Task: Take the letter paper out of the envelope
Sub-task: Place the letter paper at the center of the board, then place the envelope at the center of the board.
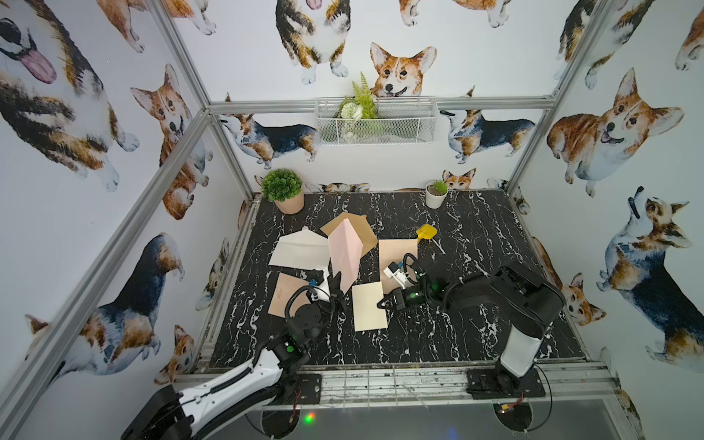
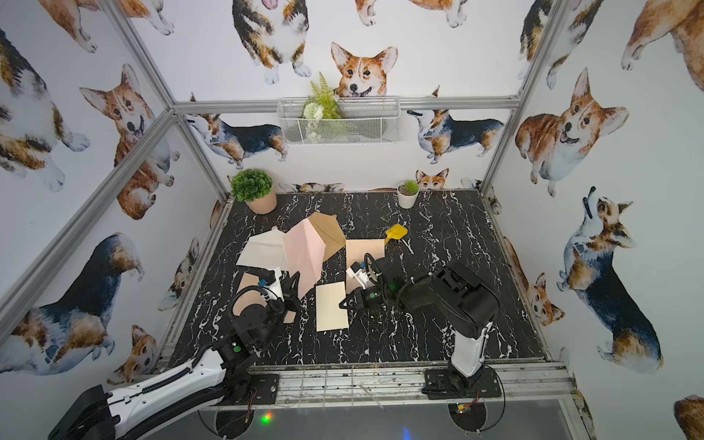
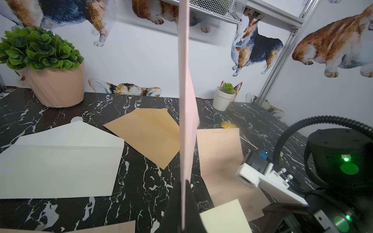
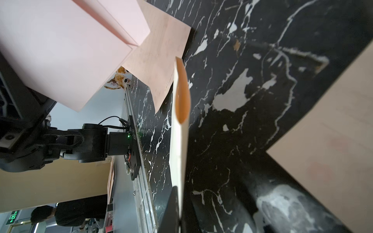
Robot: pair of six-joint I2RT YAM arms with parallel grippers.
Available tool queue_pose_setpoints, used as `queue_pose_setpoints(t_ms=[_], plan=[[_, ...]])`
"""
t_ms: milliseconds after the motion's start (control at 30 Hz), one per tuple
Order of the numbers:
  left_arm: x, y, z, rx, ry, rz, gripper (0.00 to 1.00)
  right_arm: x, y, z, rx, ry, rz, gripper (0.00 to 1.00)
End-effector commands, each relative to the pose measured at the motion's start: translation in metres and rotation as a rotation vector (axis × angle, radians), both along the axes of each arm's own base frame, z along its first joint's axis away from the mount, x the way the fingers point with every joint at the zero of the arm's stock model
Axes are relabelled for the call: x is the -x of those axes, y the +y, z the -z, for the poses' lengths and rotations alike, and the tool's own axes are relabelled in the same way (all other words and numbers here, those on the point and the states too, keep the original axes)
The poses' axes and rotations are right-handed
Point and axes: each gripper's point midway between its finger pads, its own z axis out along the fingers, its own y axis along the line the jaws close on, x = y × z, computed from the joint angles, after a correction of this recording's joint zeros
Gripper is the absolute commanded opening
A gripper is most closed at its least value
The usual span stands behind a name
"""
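A black marbled counter (image 1: pixel 438 335) inside walls papered with corgis; two arms reach in from the near edge. The left pincer (image 1: pixel 338 284) is pressed together on the lower edge of a pink envelope (image 1: pixel 344 251), holding it upright above the counter with its open flap side toward the right arm. The right pincer (image 1: pixel 382 303), turned sideways, pinches one edge of the cream letter paper (image 1: pixel 368 306); the paper sits low over the counter, outside the envelope and just beside its lower corner, with a strip of counter between them. Whether the paper touches the counter cannot be told.

Behind the pink envelope lie a white envelope (image 1: pixel 299 249) and a brown envelope (image 1: pixel 362 228), both with flaps open. A tan sheet (image 1: pixel 398 253) lies partly under the right arm's wrist; a second tan sheet (image 1: pixel 284 295) lies partly under the left arm. A small yellow object (image 1: pixel 426 231) rests beyond the first sheet. At the back stand a leafy plant in a pink pot (image 1: pixel 284 190) and a small plant in a white pot (image 1: pixel 436 194); a wire basket (image 1: pixel 375 122) hangs on the wall.
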Motion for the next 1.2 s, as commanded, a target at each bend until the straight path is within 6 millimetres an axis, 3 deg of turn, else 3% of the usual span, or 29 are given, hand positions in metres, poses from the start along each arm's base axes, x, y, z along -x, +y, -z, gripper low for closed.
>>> queue_pose_setpoints(t_ms=[0,67,233,400,567,667,867,1167], plan=[[-0.001,0.003,-0.003,0.008,-0.008,-0.015,0.00,-0.012,0.003,-0.008,-0.010,-0.064,0.037,0.30],[-0.001,0.002,-0.003,0.008,-0.007,-0.012,0.00,-0.012,0.001,-0.010,0.016,-0.085,0.038,0.37],[0.000,-0.003,-0.003,0.009,-0.010,0.015,0.00,-0.016,-0.008,-0.021,0.076,-0.184,0.065,0.40],[0.008,-0.044,-0.010,-0.025,-0.041,0.227,0.00,-0.021,-0.018,-0.037,0.099,-0.271,0.103,0.43],[0.014,-0.066,-0.009,-0.013,-0.041,0.341,0.00,-0.016,-0.011,-0.029,0.093,-0.217,0.058,0.42],[0.017,-0.069,-0.010,-0.016,-0.047,0.362,0.00,-0.016,-0.009,-0.022,0.074,-0.201,0.067,0.40],[0.021,-0.070,-0.014,0.003,-0.070,0.385,0.00,-0.024,-0.011,-0.028,0.057,-0.258,0.108,0.42],[0.021,-0.073,-0.013,0.005,-0.063,0.399,0.00,-0.042,-0.036,-0.064,0.052,-0.489,0.263,0.52]])
